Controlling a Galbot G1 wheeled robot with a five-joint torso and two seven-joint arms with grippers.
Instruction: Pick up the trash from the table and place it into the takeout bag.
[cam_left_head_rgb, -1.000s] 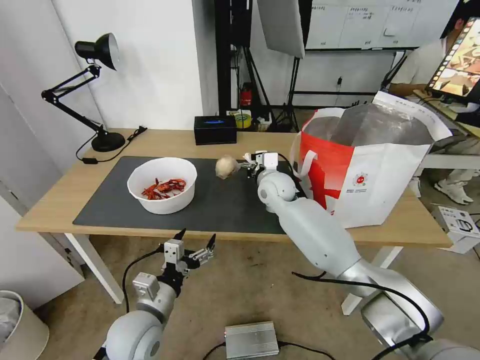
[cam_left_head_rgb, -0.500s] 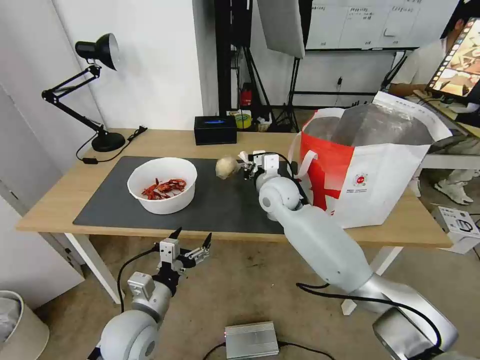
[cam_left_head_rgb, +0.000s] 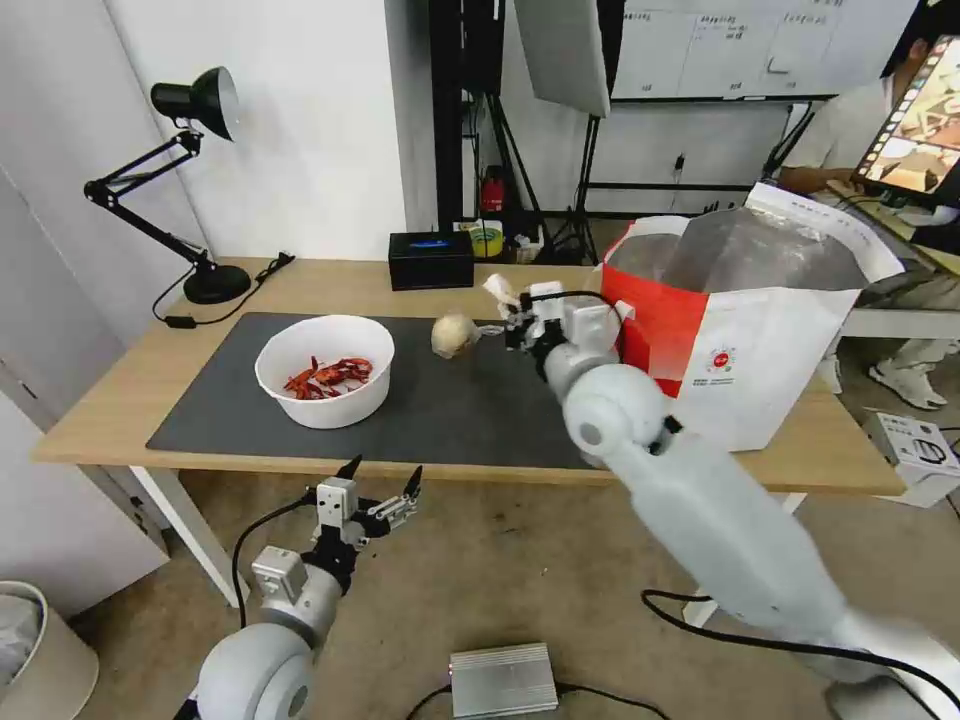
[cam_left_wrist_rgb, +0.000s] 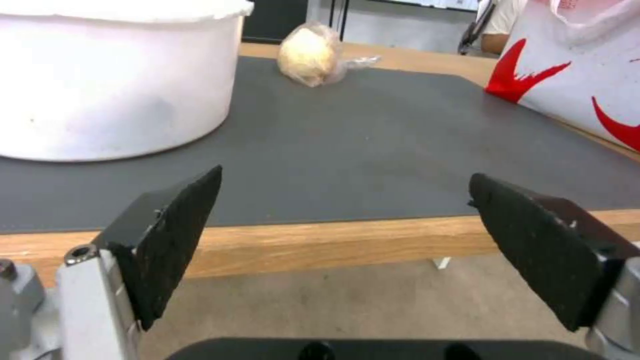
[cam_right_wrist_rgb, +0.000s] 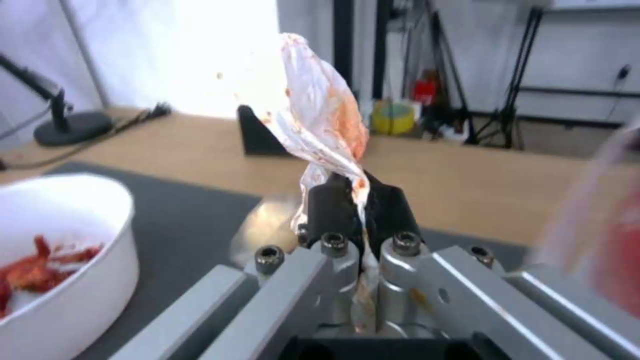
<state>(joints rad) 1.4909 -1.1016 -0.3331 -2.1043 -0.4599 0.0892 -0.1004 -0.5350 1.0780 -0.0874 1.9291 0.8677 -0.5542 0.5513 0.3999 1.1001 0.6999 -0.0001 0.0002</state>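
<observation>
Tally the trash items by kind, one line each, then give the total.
White bowl of crayfish shells, on the mat: 1
Beige ball, on the mat: 1
Stained tissue, pinched in the right claw: 1
Total: 3
The left claw hangs open just in front of the table edge.

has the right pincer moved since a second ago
Yes. The right pincer, shut on the tissue wad, has risen off the grey mat and shifted toward the takeout bag.
</observation>
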